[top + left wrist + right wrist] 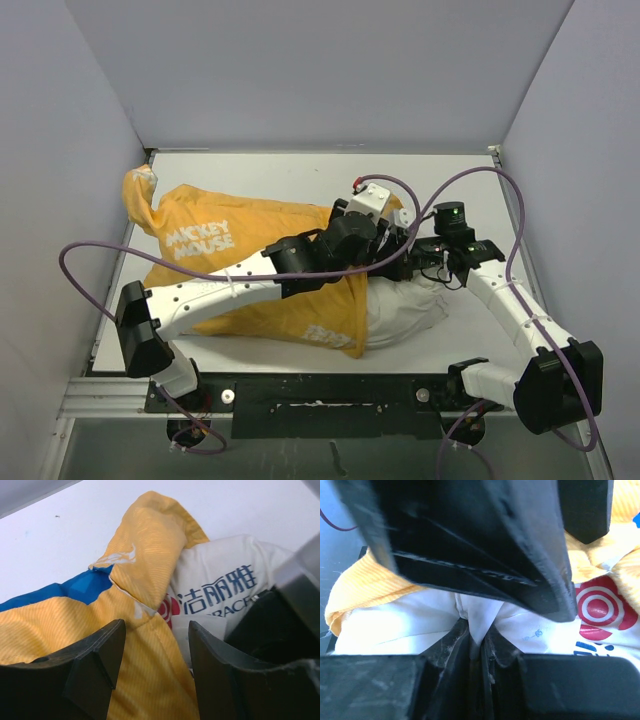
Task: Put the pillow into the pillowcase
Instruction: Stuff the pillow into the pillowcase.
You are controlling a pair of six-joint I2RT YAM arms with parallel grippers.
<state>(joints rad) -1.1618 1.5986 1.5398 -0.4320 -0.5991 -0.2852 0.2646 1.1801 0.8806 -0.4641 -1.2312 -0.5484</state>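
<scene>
- My right pincer (476,650) is clamping shut on a fold of the pillow (412,305), which is wrinkled, bunched-up white cloth with a red ring logo (597,605).
- My left pincer (155,665) is standing part open over the pillowcase (250,250) hem, not closed on it.
- Pillowcase is lying crumpled: ribbed mustard weave, blue inside. Pillow is sticking partly out of its mouth.
- Both are resting on the white bench (300,175), with plain pale grey walls (300,70) boxing it in.

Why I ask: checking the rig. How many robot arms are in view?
2: the left arm reaches over the pillowcase; the right arm reaches the pillow. None seems hidden.
</scene>
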